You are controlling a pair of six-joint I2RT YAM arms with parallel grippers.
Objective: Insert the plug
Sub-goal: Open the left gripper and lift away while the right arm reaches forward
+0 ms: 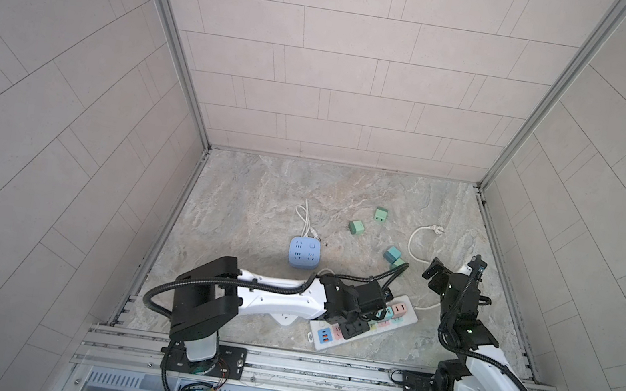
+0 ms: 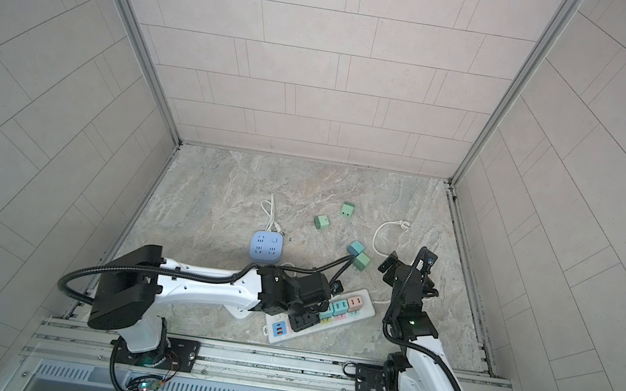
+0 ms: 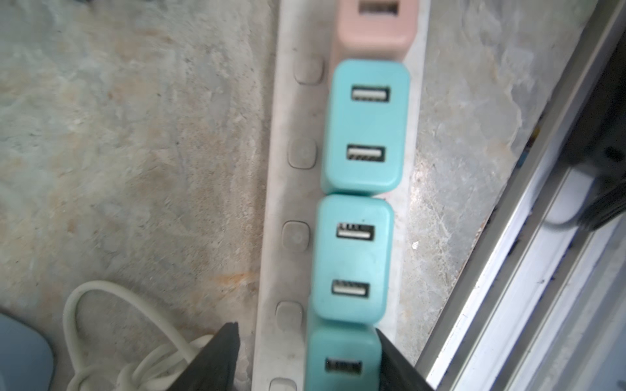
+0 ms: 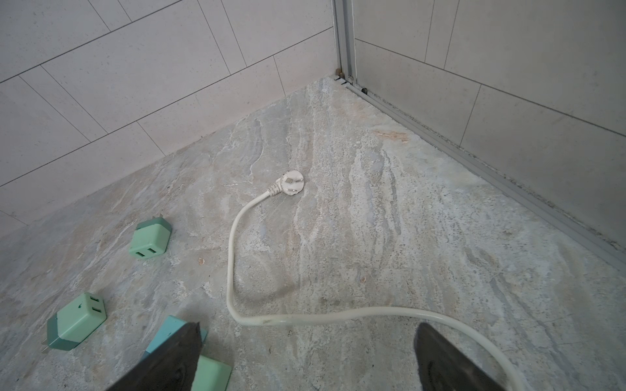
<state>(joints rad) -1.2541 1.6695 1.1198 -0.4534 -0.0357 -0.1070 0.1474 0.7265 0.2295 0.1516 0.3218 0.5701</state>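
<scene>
Loosely, left claw [image 3: 305, 328] straddles teal plug [image 3: 342, 365], jaws parted; right claw [image 4: 308, 325] spread wide.

A blue cube socket [image 1: 301, 254] sits near the middle of the marbled surface [image 1: 244, 194], its white cord [image 1: 302, 216] looped at its 12 o'clock, with tiled walls [image 1: 343, 62] on three sides.

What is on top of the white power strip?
A pink USB charger and three teal USB chargers in a row, the last between the left gripper's open fingers. In both top views that gripper covers the power strip's middle.
</scene>
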